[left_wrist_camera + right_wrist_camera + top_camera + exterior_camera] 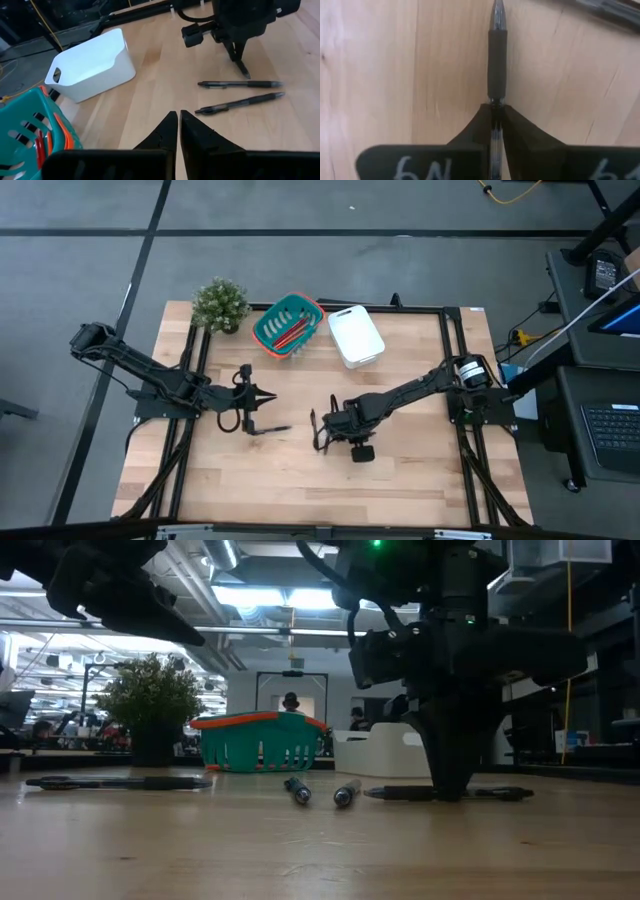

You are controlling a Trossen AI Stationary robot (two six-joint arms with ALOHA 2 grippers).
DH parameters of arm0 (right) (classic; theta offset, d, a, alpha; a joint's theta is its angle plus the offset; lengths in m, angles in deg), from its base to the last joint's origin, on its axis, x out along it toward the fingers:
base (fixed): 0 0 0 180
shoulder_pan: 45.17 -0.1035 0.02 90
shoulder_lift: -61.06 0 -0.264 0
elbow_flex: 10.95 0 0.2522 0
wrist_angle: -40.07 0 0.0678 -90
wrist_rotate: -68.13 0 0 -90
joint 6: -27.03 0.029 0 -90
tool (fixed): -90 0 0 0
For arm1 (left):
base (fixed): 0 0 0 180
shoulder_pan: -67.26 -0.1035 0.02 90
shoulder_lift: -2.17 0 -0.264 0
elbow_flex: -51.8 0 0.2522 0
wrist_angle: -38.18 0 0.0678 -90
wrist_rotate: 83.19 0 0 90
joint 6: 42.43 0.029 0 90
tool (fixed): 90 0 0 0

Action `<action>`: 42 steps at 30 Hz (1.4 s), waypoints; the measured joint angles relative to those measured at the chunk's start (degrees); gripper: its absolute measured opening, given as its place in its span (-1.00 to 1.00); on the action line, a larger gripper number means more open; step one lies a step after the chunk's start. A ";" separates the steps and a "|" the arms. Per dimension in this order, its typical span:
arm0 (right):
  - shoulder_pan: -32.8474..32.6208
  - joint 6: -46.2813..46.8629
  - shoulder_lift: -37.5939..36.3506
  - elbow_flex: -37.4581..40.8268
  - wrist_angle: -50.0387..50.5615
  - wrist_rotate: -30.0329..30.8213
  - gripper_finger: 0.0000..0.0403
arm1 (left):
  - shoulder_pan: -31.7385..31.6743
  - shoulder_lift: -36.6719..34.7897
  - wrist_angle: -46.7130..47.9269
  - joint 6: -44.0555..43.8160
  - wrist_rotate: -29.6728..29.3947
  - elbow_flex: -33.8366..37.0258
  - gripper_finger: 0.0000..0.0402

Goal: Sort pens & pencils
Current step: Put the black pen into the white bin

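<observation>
My right hand (497, 120) is down on the counter (400, 470), its fingers pinched on a black pen (497, 60) just behind the rubber grip, so the barrel runs straight out between them. I judge that grip sits near the pen's middle so it will lift level rather than droop. On the hand's body I can read only part of some white writing, something like "N6"; the rest is cut off.

Beside it two more pens (240, 102) lie flat and almost parallel, close together, and another pen (272, 429) lies alone near my left hand (178, 125). That hand hangs above the counter with its fingers shut on nothing, pointing toward the right arm, out of the way, I judge.

Farther back stand the teal basket (287, 326) with an orange rim and the white bin (355, 335), side by side. The pencils (291, 333) already lie in the basket, red and orange, so the bin is presumably for pens. I cannot see whether it holds any. A small plant (220, 303) stands at the far corner. No brand shows on the pens.
</observation>
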 joint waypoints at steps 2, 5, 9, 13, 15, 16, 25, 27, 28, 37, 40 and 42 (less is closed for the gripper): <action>0.40 -1.02 0.26 -2.00 2.17 -0.07 -0.86 | 0.00 0.00 0.61 0.00 0.00 0.00 -0.93; 1.39 -2.53 0.31 -4.50 4.55 3.56 -0.86 | -0.02 0.02 0.82 0.02 0.00 0.00 -0.93; 3.54 -2.89 -3.49 -5.18 4.88 8.51 -0.86 | -0.02 0.02 0.86 0.04 0.00 0.00 -0.93; 5.13 -3.64 -8.00 -5.22 5.46 8.75 -0.86 | -0.02 0.02 1.59 -0.01 -0.02 0.00 -0.93; 6.45 -3.75 -10.80 -5.30 6.41 11.27 -0.86 | -0.02 0.02 2.24 -0.25 -0.12 0.00 -0.93; 7.10 -3.54 -11.98 -5.30 7.42 12.89 -0.86 | -0.02 0.02 2.25 -0.43 -0.20 0.00 -0.93; 15.79 -2.09 -18.75 -5.36 6.56 20.31 -0.86 | -0.02 0.02 2.30 -1.38 -0.59 0.00 -0.93; 18.00 -0.15 -18.87 -5.36 6.47 24.12 -0.86 | -0.02 0.02 2.29 -1.40 -0.59 0.00 -0.93; 19.06 0.87 -18.87 -5.36 6.49 26.13 -0.86 | -0.02 0.02 2.33 -1.40 -0.59 0.00 -0.93; 25.06 0.47 -18.87 -5.36 2.90 27.56 -0.86 | -0.02 0.02 3.38 -1.46 -0.61 0.00 -0.93; 26.24 -0.73 -18.87 -5.36 2.83 28.16 -0.86 | -0.02 0.02 3.40 -1.69 -0.63 0.00 -0.93; 26.95 -2.04 -18.87 -5.36 2.66 28.12 -0.86 | -0.02 0.02 3.33 -2.25 -0.63 0.14 -0.93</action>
